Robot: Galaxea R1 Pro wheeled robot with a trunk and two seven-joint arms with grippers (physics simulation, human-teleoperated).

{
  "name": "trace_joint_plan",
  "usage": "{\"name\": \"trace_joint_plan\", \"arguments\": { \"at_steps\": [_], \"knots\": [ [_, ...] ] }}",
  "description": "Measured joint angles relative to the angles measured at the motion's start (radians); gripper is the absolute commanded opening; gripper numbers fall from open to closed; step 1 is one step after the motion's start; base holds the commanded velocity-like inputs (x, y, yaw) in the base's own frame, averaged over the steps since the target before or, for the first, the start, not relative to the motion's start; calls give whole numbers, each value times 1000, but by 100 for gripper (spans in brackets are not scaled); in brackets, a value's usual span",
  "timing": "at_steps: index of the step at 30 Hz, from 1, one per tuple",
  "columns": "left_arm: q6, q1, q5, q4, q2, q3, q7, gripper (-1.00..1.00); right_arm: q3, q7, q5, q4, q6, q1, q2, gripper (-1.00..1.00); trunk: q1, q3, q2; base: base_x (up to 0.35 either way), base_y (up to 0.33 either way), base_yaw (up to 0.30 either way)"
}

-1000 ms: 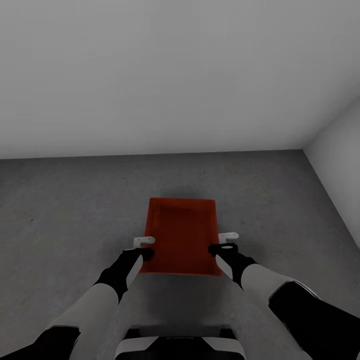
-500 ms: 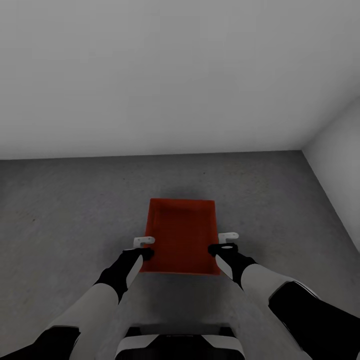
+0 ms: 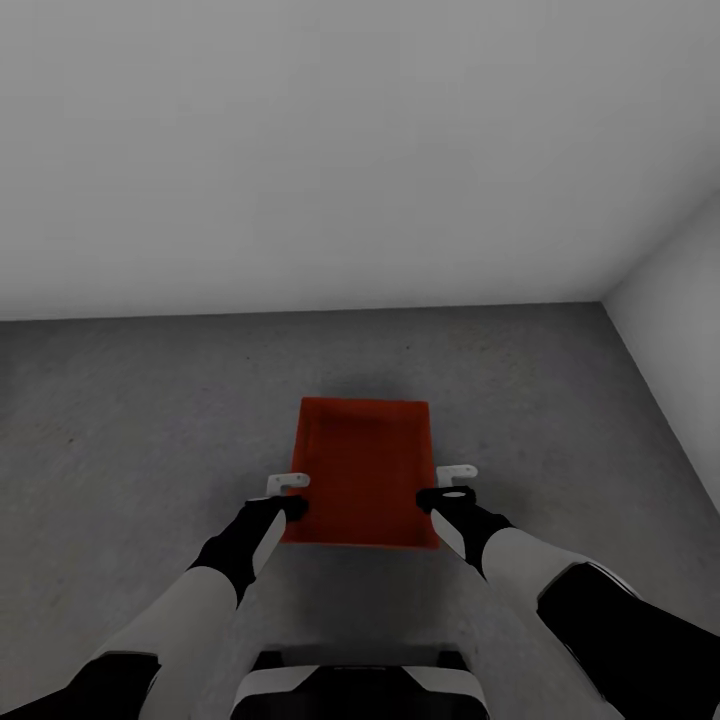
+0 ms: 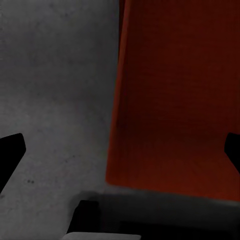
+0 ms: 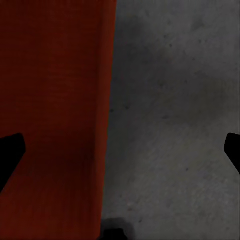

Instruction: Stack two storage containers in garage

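Dark grey mottled concrete floor [image 3: 150, 420] runs ahead of me to plain white-grey walls [image 3: 350, 150] meeting in a corner at my right. Between my 2 arms sits 1 orange-red rectangular plastic bin [image 3: 365, 470], lidless, its hollow facing up. My left pincer [image 3: 288, 490] flanks the bin's left long wall and my right pincer [image 3: 456, 482] flanks its right long wall. Both pincers stand spread wide: in each wrist view the 2 dark fingertips [image 4: 11, 150] [image 5: 11, 150] sit far apart, 1 over the bin [image 4: 175, 100] [image 5: 55, 115] and 1 over bare concrete, clamping nothing.
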Motion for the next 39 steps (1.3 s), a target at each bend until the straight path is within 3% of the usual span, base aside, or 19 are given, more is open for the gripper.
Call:
{"name": "trace_joint_plan", "arguments": {
  "at_steps": [22, 31, 36, 39],
  "knots": [
    [-10, 0, 3, 10, 4, -1, -2, 100, -1, 1, -3, 4, 0, -3, -2, 100, 0, 0, 0, 8, 0, 0],
    [-12, 0, 35, 131, 15, -1, -3, 100, -1, 3, -3, 37, -1, -2, -1, 100, 0, 0, 0, 0, 0, 0],
    [-13, 0, 52, 193, 37, -1, -4, 100, -2, 3, -5, 51, -1, -2, -5, 100, 0, 0, 0, 0, 0, 0],
    [-15, 0, 79, 227, 52, -1, -6, 100, -2, 4, -5, 53, 3, -2, -5, 100, 0, 0, 0, 0, 0, 0]
  ]
}}
